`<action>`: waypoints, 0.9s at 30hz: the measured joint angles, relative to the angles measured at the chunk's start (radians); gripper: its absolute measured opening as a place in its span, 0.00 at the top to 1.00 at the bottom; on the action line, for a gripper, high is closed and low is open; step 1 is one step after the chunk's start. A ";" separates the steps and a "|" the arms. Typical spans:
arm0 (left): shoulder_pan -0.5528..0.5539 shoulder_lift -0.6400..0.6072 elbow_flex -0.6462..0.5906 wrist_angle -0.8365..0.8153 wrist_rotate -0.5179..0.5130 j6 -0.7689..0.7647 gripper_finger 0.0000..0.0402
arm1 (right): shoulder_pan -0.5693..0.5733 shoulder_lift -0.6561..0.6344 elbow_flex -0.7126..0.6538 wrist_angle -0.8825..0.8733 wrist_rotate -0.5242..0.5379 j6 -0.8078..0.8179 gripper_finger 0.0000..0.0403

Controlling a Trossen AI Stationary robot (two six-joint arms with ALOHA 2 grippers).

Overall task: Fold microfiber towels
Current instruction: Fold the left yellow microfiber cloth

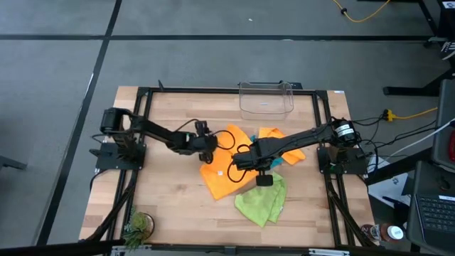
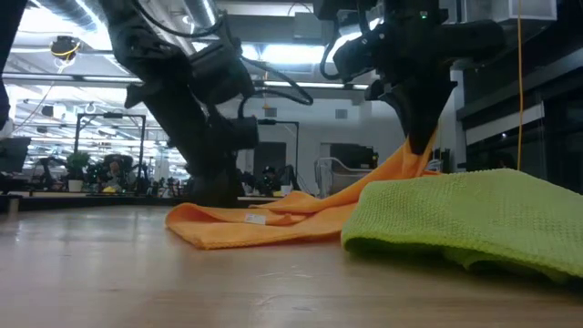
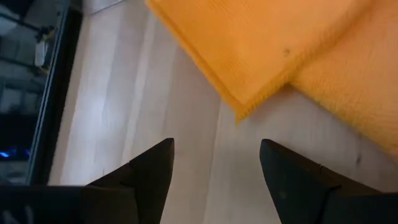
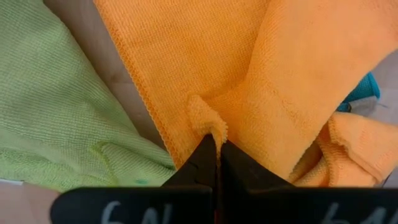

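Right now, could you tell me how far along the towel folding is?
Nothing looks folded yet. The right gripper is shut on the edge of an orange towel, lifting it off the table. The left gripper hangs open near its corner. The green towel, the second orange towel and the mostly hidden teal towel lie crumpled.

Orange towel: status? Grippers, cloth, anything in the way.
Right gripper shut on orange towel, edge pinched. Left gripper open, over bare table by a towel corner. Green towel lies right beside the pinch.
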 joint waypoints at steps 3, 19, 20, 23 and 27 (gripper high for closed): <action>-0.001 0.015 0.003 0.019 -0.005 0.060 0.42 | 0.000 0.000 0.000 0.000 0.000 -0.001 0.98; 0.001 0.030 0.002 0.146 0.054 0.305 0.42 | 0.000 0.000 0.000 0.005 0.000 -0.026 0.98; 0.005 0.030 0.002 0.152 0.058 0.329 0.42 | 0.000 0.000 0.000 0.005 0.000 -0.026 0.98; 0.025 0.037 0.002 0.163 0.110 0.383 0.42 | 0.000 0.000 0.000 0.005 0.000 -0.026 0.98; 0.043 0.045 0.002 0.187 0.126 0.421 0.45 | 0.000 0.000 0.000 0.005 0.000 -0.026 0.98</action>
